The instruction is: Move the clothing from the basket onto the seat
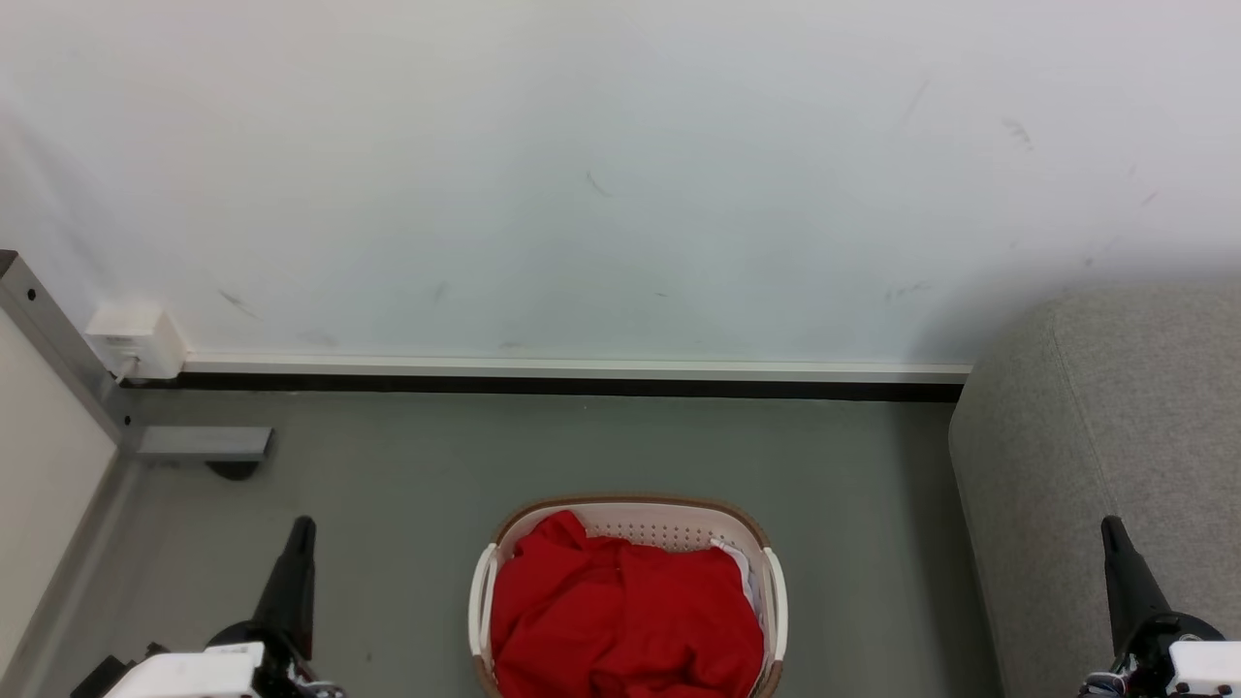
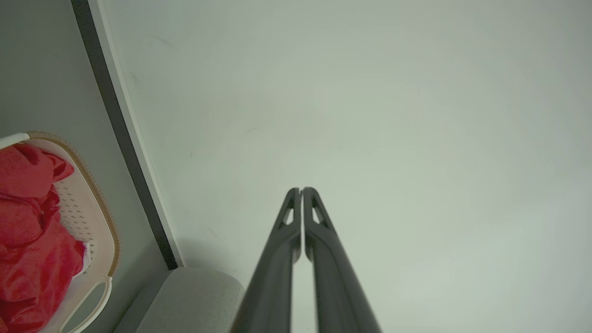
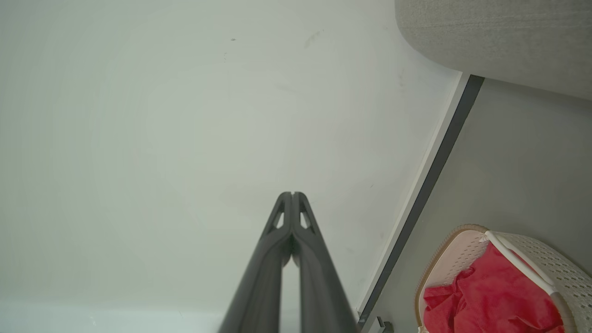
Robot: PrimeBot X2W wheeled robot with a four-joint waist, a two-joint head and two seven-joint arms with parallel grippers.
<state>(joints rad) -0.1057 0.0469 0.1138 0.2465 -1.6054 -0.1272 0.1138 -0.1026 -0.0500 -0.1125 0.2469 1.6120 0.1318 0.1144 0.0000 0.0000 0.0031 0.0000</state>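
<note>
Looking down, found the red clothing (image 1: pixel 625 620) heaped in the basket (image 1: pixel 630 504) on the floor (image 1: pixel 407 485), left of the grey sofa (image 1: pixel 1115 436). Held the left gripper (image 1: pixel 302 528) and right gripper (image 1: pixel 1110 528) clenched on nothing, either side of the basket, well apart from it, tips aimed at the wall (image 1: pixel 620 174).

1. The basket (image 1: pixel 648 530) stands open at the top, its mouth heaped with red clothing (image 1: pixel 620 611)
2. Left of the basket, bare floor (image 1: pixel 388 504) runs wide to a metal foot (image 1: pixel 199 443) by the wall (image 1: pixel 620 194)
3. Right of the basket lies a narrow strip of floor, then the tall sofa (image 1: pixel 1115 436) blocks the way
4. Behind the basket, free floor ends at the wall
</note>
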